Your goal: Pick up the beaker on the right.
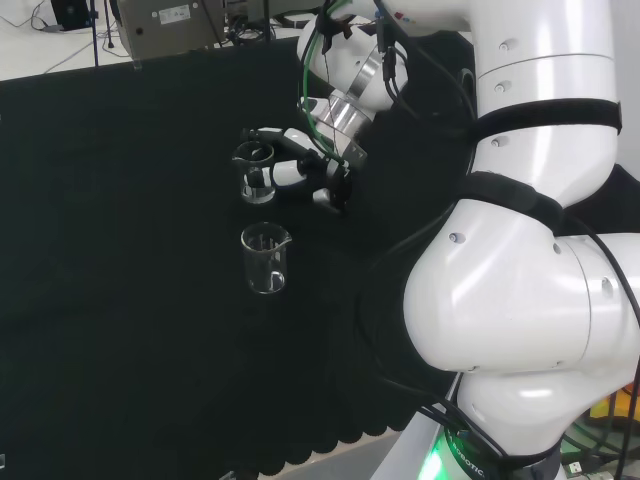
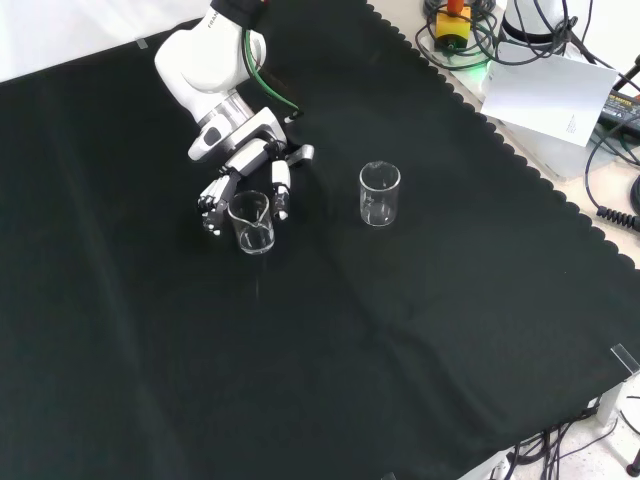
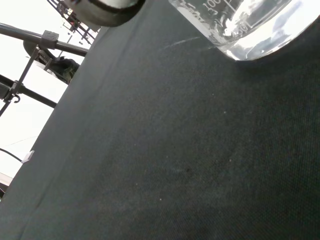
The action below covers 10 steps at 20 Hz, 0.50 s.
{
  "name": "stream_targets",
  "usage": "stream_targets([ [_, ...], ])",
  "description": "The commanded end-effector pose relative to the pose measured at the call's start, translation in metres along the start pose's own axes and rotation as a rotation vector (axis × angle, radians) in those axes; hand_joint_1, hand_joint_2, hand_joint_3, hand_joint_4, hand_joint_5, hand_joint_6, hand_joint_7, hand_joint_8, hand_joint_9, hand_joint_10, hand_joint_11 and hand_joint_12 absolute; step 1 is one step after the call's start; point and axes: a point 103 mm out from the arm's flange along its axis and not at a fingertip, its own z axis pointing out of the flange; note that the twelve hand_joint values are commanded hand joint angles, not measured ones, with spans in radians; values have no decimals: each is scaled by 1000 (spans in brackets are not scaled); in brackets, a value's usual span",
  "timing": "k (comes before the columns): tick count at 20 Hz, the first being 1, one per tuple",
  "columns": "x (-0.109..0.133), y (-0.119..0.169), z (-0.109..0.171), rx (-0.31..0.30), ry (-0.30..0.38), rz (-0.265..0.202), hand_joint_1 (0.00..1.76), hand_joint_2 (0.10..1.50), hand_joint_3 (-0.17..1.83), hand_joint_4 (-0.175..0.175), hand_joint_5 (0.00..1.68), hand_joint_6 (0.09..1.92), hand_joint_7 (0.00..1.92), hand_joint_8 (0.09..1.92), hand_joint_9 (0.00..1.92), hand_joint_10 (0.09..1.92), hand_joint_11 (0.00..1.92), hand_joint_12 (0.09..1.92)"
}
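While the arm reaches out over the black cloth (image 2: 420,330), the hand (image 2: 245,175) sits at the upper left of centre in the front view, its fingers (image 2: 281,188) curled partway around a clear beaker (image 2: 252,222), one to each side of the glass. In the head view the same beaker (image 1: 254,172) stands at the upper middle of the frame with dark fingertips at its rim. Whether they already press on the glass cannot be told, and the beaker's base looks to be resting on the cloth, so the step in hand reads as closing the grasp, ahead of the lift. The wrist view shows the beaker's graduated base (image 3: 250,25) very close, sitting on the weave.

Next, the fingers would need to close evenly on the wall, and then the hand would rise straight up so the glass does not tip.

A second beaker (image 2: 379,193) stands well apart, right of centre in the front view; in the head view it appears lower in the frame (image 1: 265,258), just below the first. It is clear of the hand and should not hinder a vertical lift. Cables and papers lie beyond the cloth's scalloped edge at the front view's upper right.
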Motion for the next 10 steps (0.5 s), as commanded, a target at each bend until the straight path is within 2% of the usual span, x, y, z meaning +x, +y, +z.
stream_targets([
  [1, -1, 3, 3, -13, 6, 8, 907, 883, -175, -26, 415, 87, 225, 642, 423, 586, 75, 1377],
  [7, -3, 4, 3, -62, -1, 35, 943, 887, -175, -27, 472, 95, 272, 668, 466, 587, 100, 1365],
  [8, -3, 4, 2, -74, -1, 38, 960, 890, -175, -27, 486, 178, 298, 686, 496, 570, 115, 1359],
  [10, -2, 5, 0, -77, -5, 40, 995, 897, -172, -28, 451, 619, 356, 749, 566, 555, 150, 1333],
])
